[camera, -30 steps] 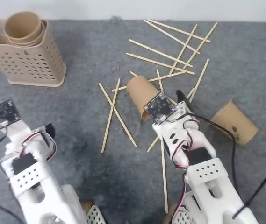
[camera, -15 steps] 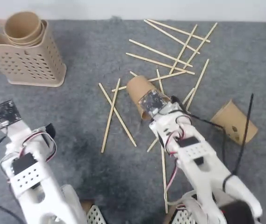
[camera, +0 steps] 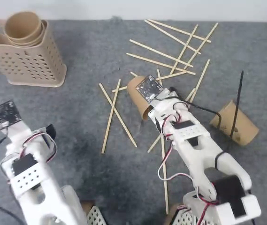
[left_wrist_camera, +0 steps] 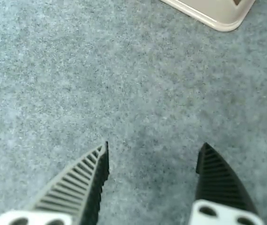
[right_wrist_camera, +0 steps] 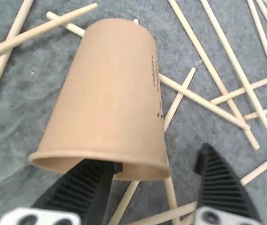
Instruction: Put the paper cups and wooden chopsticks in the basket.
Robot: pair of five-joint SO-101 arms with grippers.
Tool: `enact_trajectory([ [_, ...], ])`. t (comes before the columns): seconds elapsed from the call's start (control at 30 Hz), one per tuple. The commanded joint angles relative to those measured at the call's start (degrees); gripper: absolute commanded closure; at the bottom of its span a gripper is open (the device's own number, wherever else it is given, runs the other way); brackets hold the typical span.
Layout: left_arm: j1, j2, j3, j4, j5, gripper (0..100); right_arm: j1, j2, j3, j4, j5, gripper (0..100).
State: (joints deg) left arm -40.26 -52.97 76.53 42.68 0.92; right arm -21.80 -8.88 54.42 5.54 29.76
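High view: right arm [camera: 189,136] stretched over carpet [camera: 77,122], wrist above paper cup [camera: 137,93] lying on side among scattered chopsticks [camera: 161,61]; left arm [camera: 25,168] folded near front edge; basket [camera: 27,65] far left, holding stacked cups [camera: 24,27].
Left wrist view: left gripper [left_wrist_camera: 152,154] jaws apart above carpet.
Right wrist view: right gripper [right_wrist_camera: 157,159] jaws spread wide at paper cup's mouth, not gripping.

Two white robot arms extend from the near edge of the table. The left arm [camera: 27,168] sits on the near side of the basket [camera: 27,56], well apart from it. Its left gripper [left_wrist_camera: 152,180] points down, black ridged fingers [left_wrist_camera: 84,187] spread wide. The right arm [camera: 194,145] stretches out far to the side of the basket, and the right gripper [right_wrist_camera: 152,185] is likewise spread wide.
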Motion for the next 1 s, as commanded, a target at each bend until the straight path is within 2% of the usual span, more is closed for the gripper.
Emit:
enact_trajectory([
  [0.0, -0.18, -1.49, -0.22, -1.32, -0.62, 72, 1.10, -0.40, -3.69, -0.92, 3.87, 95.0],
  [0.03, -0.18, -1.49, -0.22, -1.32, -0.62, 72, 1.19, -0.84, -3.69, -0.92, 4.04, 99.8],
  [0.1, -0.18, -1.49, -0.13, -1.41, -0.62, 72, 1.27, -2.24, -3.60, -0.31, 3.96, 96.3],
  [0.17, 0.00, -1.32, -0.13, -1.41, -0.62, 72, 1.54, -4.70, -3.87, 2.86, 3.96, 99.1],
  [0.3, 0.09, -1.23, -0.13, -1.49, -0.62, 72, 1.01, -11.30, -7.47, 13.76, 2.81, 99.1],
  [0.43, 0.09, -1.23, -0.13, -1.49, -0.62, 72, 0.22, -16.13, -17.14, 29.93, -4.04, 99.0],
  [0.57, 0.09, -1.23, -0.13, -1.49, -0.62, 72, -0.75, -16.66, -31.21, 48.13, -7.12, 99.0],
  [0.73, 0.09, -1.23, -0.13, -1.49, -0.62, 72, -2.42, -12.09, -47.91, 68.18, -6.95, 99.0],
  [0.97, 0.09, -1.14, -0.13, -1.32, -0.62, 72, -2.59, 6.46, -71.03, 93.49, -3.69, 99.0],
])
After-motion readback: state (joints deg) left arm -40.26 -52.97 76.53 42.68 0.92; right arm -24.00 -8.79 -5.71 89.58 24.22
